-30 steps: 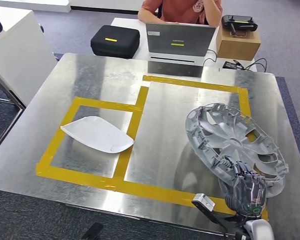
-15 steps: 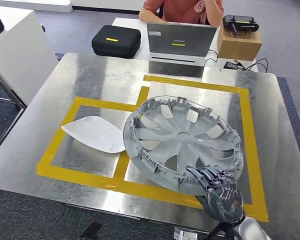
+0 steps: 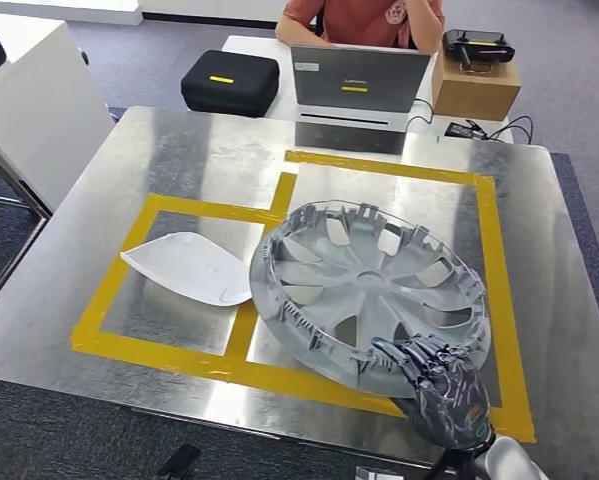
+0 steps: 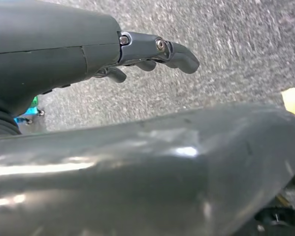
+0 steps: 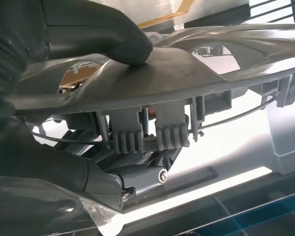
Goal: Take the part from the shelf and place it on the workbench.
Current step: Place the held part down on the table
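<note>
Right hand (image 3: 441, 392) gripping near rim of grey wheel cover (image 3: 368, 292), fingers (image 5: 138, 179) and thumb clamped on its edge, cover tilted over yellow-taped steel tabletop (image 3: 205, 160), beside white panel (image 3: 188, 267), left hand (image 4: 52, 54) empty, fingers (image 4: 175, 51) loosely extended

Our right hand (image 3: 441, 392) grips the wheel cover (image 3: 368, 290) at its near rim; our left hand (image 4: 101, 49) hangs with fingers (image 4: 175, 51) loosely extended, holding nothing.
</note>
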Robot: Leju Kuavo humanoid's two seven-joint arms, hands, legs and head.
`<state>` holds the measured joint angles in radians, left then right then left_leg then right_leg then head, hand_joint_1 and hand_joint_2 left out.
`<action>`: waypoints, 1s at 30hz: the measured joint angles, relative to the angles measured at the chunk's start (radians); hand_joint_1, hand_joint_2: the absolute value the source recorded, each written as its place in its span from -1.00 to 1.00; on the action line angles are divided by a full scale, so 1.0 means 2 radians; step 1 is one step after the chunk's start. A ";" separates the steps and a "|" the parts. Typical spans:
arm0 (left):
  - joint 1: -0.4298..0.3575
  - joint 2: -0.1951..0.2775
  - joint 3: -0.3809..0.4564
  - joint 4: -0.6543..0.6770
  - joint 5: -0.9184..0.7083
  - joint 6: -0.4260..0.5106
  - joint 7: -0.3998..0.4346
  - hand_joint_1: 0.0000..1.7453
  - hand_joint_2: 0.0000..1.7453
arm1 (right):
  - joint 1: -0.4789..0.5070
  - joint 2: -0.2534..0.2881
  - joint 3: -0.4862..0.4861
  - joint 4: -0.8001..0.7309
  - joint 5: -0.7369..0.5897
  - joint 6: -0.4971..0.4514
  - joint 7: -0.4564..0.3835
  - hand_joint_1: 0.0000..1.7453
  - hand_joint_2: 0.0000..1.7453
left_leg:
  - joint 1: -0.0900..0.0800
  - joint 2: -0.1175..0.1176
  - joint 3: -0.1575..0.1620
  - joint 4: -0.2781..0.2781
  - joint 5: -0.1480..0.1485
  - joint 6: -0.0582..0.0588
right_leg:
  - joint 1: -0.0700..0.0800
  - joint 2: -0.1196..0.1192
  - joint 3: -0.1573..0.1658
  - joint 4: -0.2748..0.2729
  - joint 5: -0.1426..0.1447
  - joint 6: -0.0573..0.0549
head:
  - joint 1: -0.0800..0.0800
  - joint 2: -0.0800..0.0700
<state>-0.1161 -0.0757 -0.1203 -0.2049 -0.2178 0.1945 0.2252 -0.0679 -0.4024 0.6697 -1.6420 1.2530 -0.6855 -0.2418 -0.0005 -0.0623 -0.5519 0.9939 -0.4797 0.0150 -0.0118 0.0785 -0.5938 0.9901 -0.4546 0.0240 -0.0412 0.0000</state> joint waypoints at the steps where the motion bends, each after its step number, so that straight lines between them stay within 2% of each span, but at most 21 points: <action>1: 0.000 0.000 0.001 0.000 0.002 -0.004 -0.002 -1.00 -1.00 | -0.001 -0.002 0.003 -0.001 0.000 0.000 0.002 1.00 1.00 | 0.000 0.000 0.000 0.000 0.000 0.000 | 0.000 0.000 0.000 0.000 0.000 0.000 | 0.000 0.000; 9: 0.000 0.001 0.006 0.001 0.005 -0.010 -0.006 -1.00 -1.00 | -0.006 -0.014 0.017 0.003 0.017 0.000 0.043 1.00 1.00 | 0.000 0.000 0.000 0.000 0.000 0.000 | 0.000 0.000 0.000 0.000 0.000 0.000 | 0.000 0.000; 18: 0.000 0.001 0.010 0.001 0.005 -0.010 -0.006 -1.00 -1.00 | -0.007 -0.020 0.024 0.007 0.022 0.000 0.061 1.00 1.00 | 0.000 0.000 0.000 0.000 0.000 0.000 | 0.000 0.000 0.000 0.000 0.000 0.000 | 0.000 0.000; 26: 0.002 0.001 0.014 0.001 0.009 -0.009 -0.008 -1.00 -1.00 | 0.009 -0.020 0.009 0.022 0.032 0.013 0.125 1.00 1.00 | 0.000 0.000 0.000 0.000 0.000 0.000 | 0.000 0.000 0.000 0.000 0.000 0.000 | 0.000 0.000; 30: 0.005 0.001 0.016 0.001 0.010 -0.009 -0.011 -1.00 -1.00 | 0.019 -0.020 -0.002 0.024 0.036 0.015 0.134 1.00 1.00 | 0.000 0.000 0.000 0.000 0.000 0.000 | 0.000 0.000 0.000 0.000 0.000 0.000 | 0.000 0.000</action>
<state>-0.1069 -0.0732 -0.0873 -0.2030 -0.1987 0.1762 0.2032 -0.0290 -0.4421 0.6663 -1.5942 1.3240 -0.6555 0.0258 -0.0005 -0.0623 -0.5521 0.9939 -0.4798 0.0149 -0.0118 0.0787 -0.5941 0.9902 -0.4547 0.0240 -0.0412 0.0000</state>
